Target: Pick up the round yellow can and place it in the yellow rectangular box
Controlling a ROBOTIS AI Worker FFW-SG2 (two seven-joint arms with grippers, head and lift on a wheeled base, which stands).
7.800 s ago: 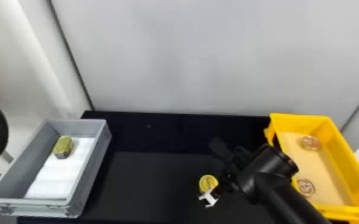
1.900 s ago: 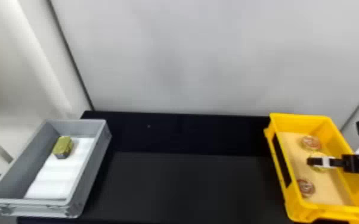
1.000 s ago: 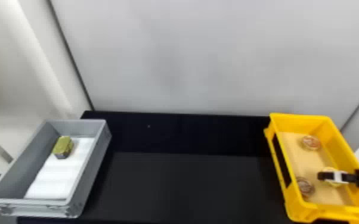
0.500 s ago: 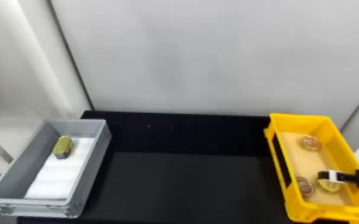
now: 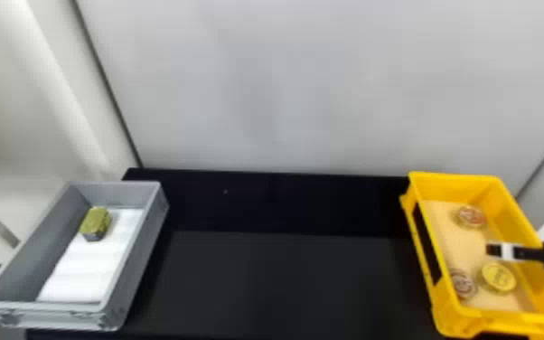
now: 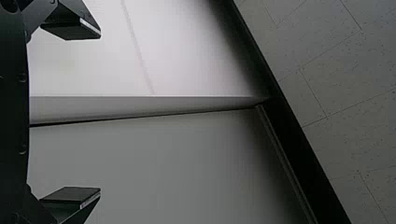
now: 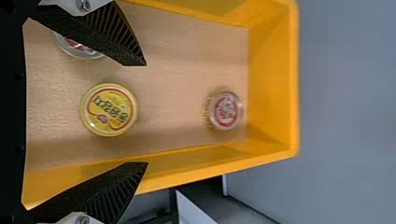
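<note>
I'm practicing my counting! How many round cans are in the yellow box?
3. In the yellow box, the yellow can lies toward the near end, a second can is just left of it, and a third can sits near the far end.

High head view, close right wrist view, both down over the yellow box

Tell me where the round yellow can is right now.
In the head view, the round yellow can lies at the right, inside the yellow rectangular box, right beside the reddish-lidded can near the box's near end.
</note>
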